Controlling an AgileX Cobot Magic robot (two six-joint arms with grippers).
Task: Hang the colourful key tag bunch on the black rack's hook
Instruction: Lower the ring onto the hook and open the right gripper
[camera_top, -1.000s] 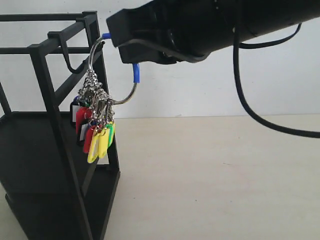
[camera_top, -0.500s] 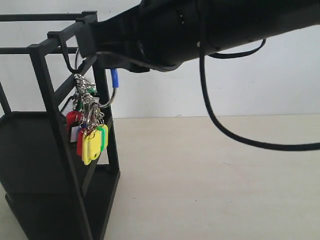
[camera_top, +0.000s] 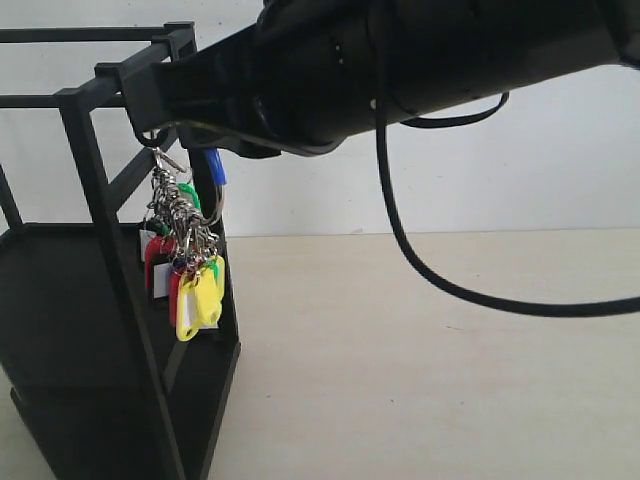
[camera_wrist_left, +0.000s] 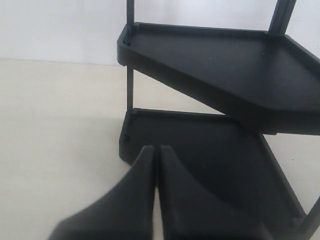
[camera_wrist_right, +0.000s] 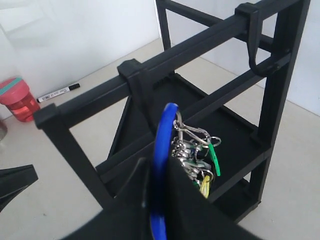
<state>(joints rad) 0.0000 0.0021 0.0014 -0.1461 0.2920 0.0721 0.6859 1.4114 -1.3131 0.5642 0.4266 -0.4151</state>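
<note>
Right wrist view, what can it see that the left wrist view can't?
Only the right wrist view shows the key bunch, its blue ring pinched in the right claw, plus a hook, a red cup and a pen. Only the left wrist view shows the left claw up close, shut with nothing in it. Both show the black rack and the pale table.
</note>
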